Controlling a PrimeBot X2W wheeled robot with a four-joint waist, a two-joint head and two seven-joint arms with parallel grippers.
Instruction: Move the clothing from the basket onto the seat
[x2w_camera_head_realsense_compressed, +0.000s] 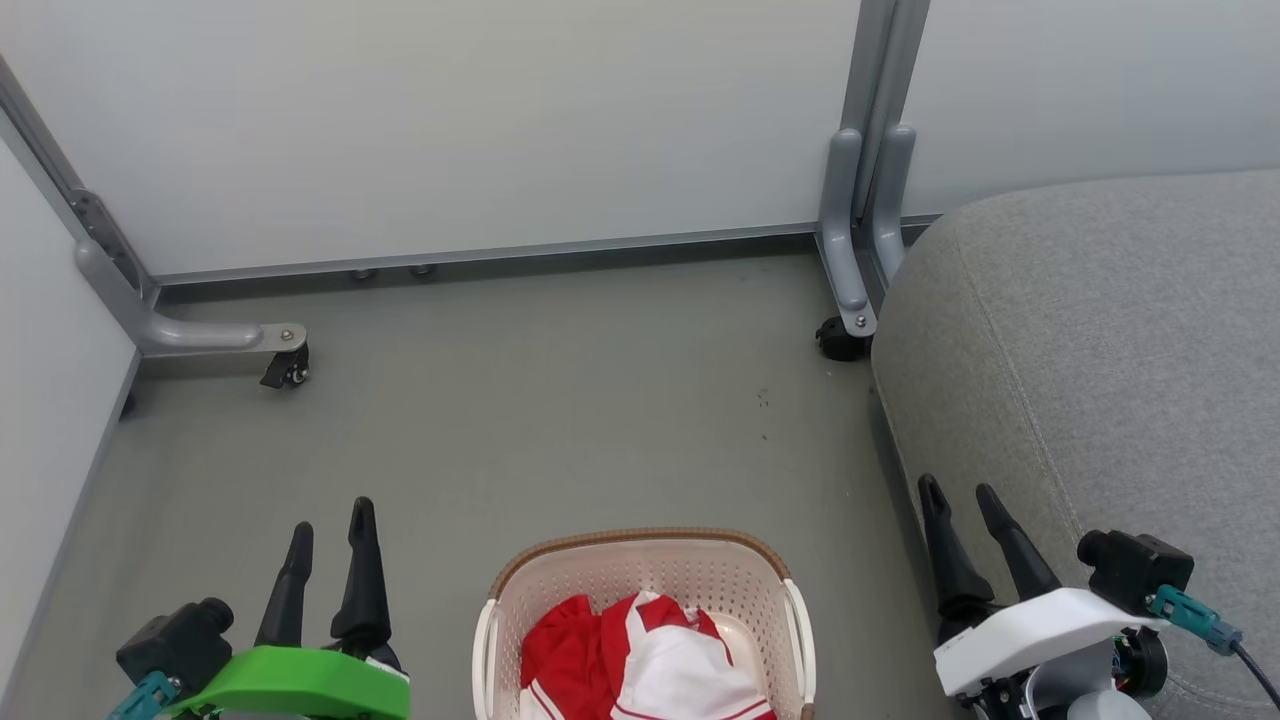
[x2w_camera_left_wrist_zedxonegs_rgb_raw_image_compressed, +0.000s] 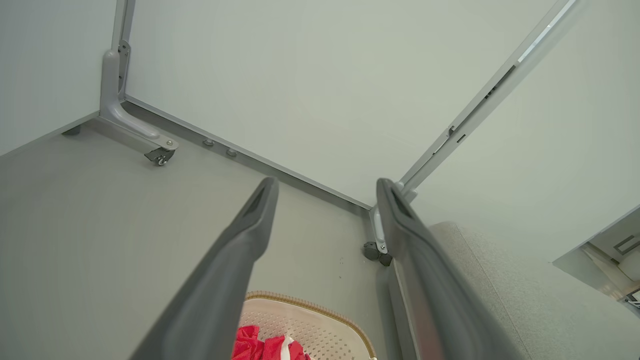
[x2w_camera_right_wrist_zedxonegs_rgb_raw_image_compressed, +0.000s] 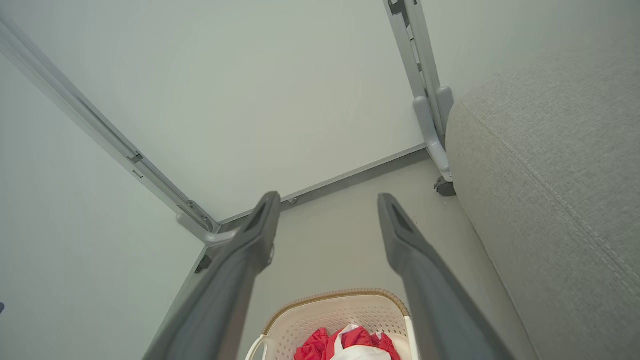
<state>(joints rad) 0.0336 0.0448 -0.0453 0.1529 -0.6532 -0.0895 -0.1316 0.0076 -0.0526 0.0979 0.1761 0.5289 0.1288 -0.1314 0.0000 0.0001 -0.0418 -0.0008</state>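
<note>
One red and white jersey lies bunched up in the bottom of the basket. The red folds are towards the robot's left and a white panel with red striped trim is towards its right. The heap spreads from side to side across the basket more than from front to back. It is too crumpled to say which way its collar or hem points, and the lower edge of the head view cuts it off. The basket stands on the grey floor close in front of the robot, its brown curved rim facing the far wall and its white handles at left and right. The left gripper hangs to the basket's left, apart from it, with its two dark fingers spread and nothing between them. The right gripper hangs to the basket's right, its fingers likewise parted and empty, their tips pointing away from the robot. A big grey seat fills the robot's right side, just beyond the right gripper, with a strip of floor between it and the basket. A stitched seam runs down its rounded edge. Pale wall panels close off the back and left, carried on grey metal legs with small black wheels.
</note>
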